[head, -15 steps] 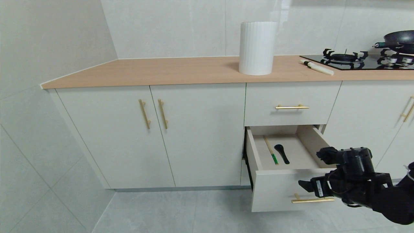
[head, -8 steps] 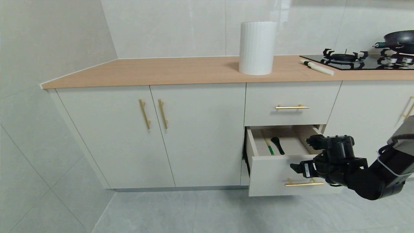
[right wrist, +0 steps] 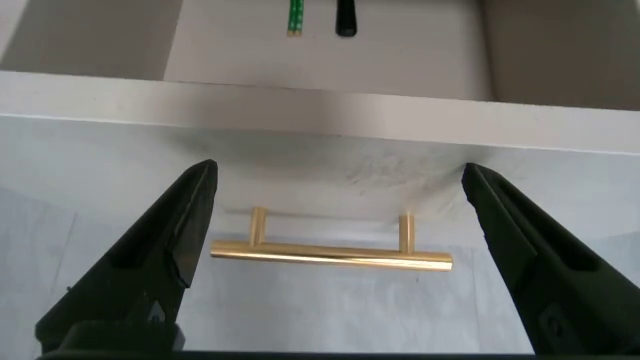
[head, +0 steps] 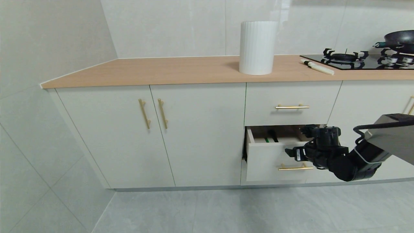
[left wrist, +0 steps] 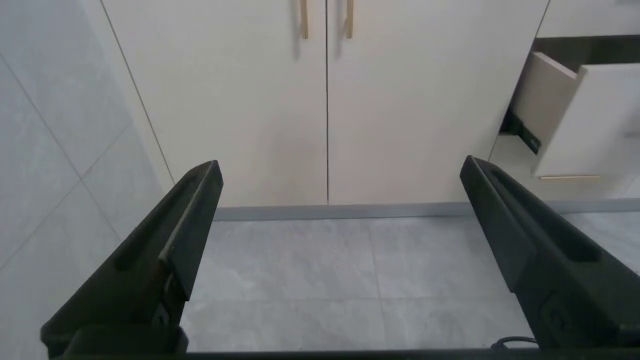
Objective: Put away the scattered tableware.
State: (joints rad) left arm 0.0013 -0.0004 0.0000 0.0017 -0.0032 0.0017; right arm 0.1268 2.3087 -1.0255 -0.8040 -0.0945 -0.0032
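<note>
The drawer (head: pixel 265 161) should glide lightly on rails; the right pincer (head: pixel 296 141), spread wide, sits at its stiff front above the handle (head: pixel 296 167).

Right claw (head: pixel 295 140) black, white label (head: pixel 298 154) on side; wrist (head: pixel 339 165) black; forearm shell (head: pixel 391 136) grey; black cable loop (head: pixel 355 132).

Chopsticks (right wrist: pixel 296 17), probably spoon (right wrist: pixel 346 17), in part-open drawer (right wrist: pixel 320 105)

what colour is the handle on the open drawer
Gold: the drawer handle is a shiny metal bar, clearest in the right wrist view.
</note>
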